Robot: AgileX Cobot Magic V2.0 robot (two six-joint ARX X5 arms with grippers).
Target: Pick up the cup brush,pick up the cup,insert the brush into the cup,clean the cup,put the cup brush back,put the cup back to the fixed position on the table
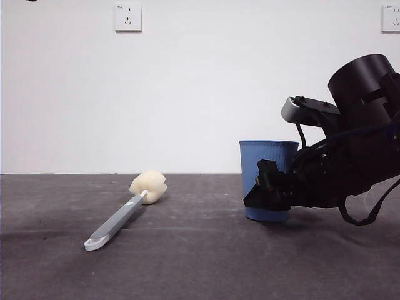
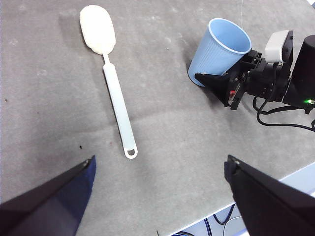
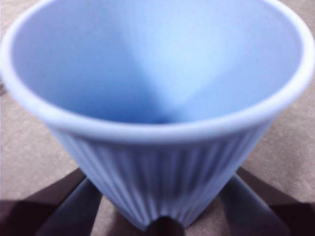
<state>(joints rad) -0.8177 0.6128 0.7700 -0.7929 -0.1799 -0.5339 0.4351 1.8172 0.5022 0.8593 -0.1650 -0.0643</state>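
Note:
The blue ribbed cup [image 1: 269,162] stands upright on the table [image 1: 200,269] at the right. My right gripper [image 1: 261,190] reaches in low from the right, one jaw pressed against each side of the cup's lower half. In the right wrist view the cup [image 3: 157,98] fills the picture, and the right gripper [image 3: 160,201] flanks its base. The cup brush [image 1: 122,215] lies flat at the left, its cream sponge head toward the wall. From high above, the left wrist view shows the brush [image 2: 115,98], the cup [image 2: 221,46] and the right gripper [image 2: 209,81]. My left gripper [image 2: 160,164] is open and empty.
A white wall with two sockets [image 1: 128,17] rises behind the table. The table's edge [image 2: 256,196] runs close to the right arm in the left wrist view, with cables beyond it.

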